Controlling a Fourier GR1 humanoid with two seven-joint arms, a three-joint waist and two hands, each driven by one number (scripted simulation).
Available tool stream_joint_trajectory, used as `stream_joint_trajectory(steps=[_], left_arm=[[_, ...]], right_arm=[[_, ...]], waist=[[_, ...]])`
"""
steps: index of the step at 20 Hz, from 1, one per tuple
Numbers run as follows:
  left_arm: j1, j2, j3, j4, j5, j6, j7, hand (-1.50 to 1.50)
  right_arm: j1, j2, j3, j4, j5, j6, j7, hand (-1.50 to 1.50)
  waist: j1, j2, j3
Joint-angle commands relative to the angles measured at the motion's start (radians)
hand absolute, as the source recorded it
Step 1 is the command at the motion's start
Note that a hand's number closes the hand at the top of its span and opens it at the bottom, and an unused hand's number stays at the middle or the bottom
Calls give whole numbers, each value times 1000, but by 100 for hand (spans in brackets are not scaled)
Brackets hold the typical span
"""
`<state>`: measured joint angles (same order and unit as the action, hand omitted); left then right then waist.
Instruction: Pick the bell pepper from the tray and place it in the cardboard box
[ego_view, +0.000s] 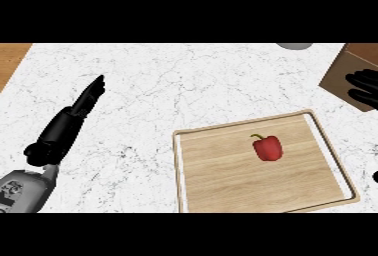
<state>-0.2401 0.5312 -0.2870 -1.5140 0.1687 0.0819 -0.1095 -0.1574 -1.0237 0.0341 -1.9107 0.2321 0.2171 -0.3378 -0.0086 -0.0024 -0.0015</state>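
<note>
Pepper (267, 148) lies on the tray (221, 175), toward its far right part, untouched, stem pointing away. Tray sits on the white marble worktop (184, 85). Box (347, 70) is beyond the tray's far right corner; right hand (365, 86) shows in front of it, fingers spread. Left hand (77, 112) is well left of the tray, fingers straight and pressed together, holding nothing.

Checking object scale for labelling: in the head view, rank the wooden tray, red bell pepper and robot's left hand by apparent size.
1. Wooden tray, clearly largest.
2. Black left hand, fingers straight.
3. Red bell pepper, smallest, lying on the tray.
</note>
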Motion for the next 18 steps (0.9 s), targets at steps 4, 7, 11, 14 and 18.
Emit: stream_joint_trajectory(steps=[4,7,11,14,18], left_arm=[[36,-21,-20,-22,-38,1,-15,0],[-15,-38,-11,-12,-35,-12,15,0],[-32,-40,9,-27,-41,-24,54,0],[25,-56,0,-45,-67,-14,15,0],[-3,-39,60,-16,-51,-84,21,0]], right_arm=[[13,-60,182,-260,198,119,301,-150],[-53,-54,245,-321,264,193,451,-150],[-69,49,385,-389,357,265,647,-150],[-119,112,450,-432,344,386,797,-150],[-186,263,522,-345,414,455,865,-150]], waist=[[9,-2,-1],[13,0,-1],[17,1,0],[22,0,-1],[18,2,1]])
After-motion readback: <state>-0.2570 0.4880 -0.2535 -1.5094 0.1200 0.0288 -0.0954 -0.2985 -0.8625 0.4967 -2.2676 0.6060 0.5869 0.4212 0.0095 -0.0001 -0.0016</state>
